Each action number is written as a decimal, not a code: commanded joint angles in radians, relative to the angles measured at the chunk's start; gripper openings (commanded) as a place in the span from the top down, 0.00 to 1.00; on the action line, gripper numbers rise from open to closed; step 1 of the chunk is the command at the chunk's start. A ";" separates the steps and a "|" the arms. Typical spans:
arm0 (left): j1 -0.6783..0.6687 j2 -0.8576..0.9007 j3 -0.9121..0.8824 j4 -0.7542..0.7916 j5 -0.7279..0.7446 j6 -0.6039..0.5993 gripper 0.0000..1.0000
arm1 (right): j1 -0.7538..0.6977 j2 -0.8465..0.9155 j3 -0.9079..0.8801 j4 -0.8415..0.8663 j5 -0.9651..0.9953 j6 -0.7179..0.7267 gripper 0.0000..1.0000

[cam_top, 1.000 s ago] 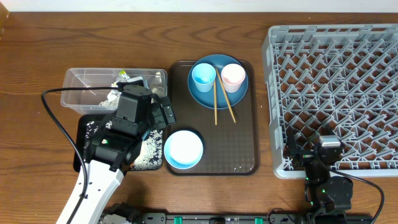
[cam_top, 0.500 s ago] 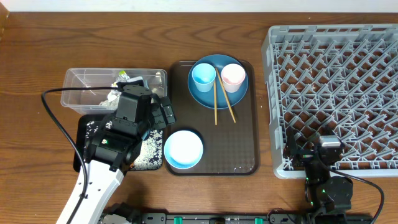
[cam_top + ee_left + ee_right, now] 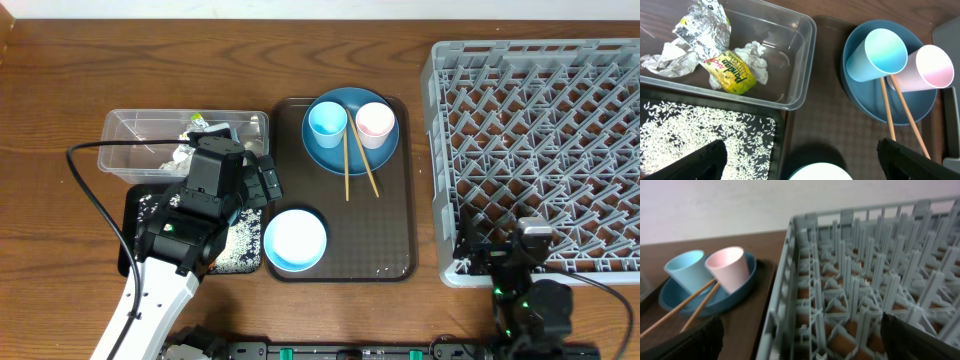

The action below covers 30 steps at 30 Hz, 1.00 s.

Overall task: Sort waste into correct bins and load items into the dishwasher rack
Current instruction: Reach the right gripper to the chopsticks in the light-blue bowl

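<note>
**Waste.** Crumpled white tissue (image 3: 754,54) and yellow-green wrapper (image 3: 733,76) lie in the clear tub (image 3: 801,70), with a scrap of crumpled foil (image 3: 702,22) right against the wrapper. Rice grains (image 3: 700,125) are spread over the black tray (image 3: 782,142), just near of the tub. Carrot not seen in any view; possibly hidden under the left arm, cannot tell.

**Dishes.** All on the brown serving tray (image 3: 390,230), right of the bins.
- Dark blue plate (image 3: 330,158) at the far end carries light blue cup (image 3: 327,121) and pink cup (image 3: 375,121), upright, side by side.
- Chopsticks (image 3: 347,180) have far ends on the plate between the cups, near ends on the tray.
- Pale blue bowl (image 3: 295,240) sits at the near left corner.
- Dishwasher rack (image 3: 540,130), far right, holds nothing.

**Arms.** Left gripper (image 3: 266,180) hovers where tub, black tray and serving tray meet, fingers spread wide, nothing held. Right gripper (image 3: 801,325) sits low at the rack's near left corner, likewise spread and empty.

**Judgement.** Sorting looks done apart from the carrot; loading not begun.

**Risks.**
- Lifting the plate first would tip the cups and roll the chopsticks off.
- Pinching either cup may knock the chopstick ends lying between them.
- Chopsticks are thin and lie flat, so the fingers may slip or take only one.
- The bowl sits close beside the black tray, so a low left-arm approach could scatter rice.
</note>
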 commanded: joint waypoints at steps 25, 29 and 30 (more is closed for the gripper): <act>0.005 0.001 0.022 -0.003 -0.012 0.017 0.02 | -0.001 1.114 1.432 -1.075 -0.168 0.102 0.04; 0.005 0.001 0.021 -0.007 -0.012 0.017 0.02 | 0.036 1.194 1.429 -1.049 -0.220 0.106 0.34; 0.005 0.001 0.021 -0.007 -0.012 0.017 0.02 | 0.058 1.216 1.429 -1.041 -0.217 0.106 0.38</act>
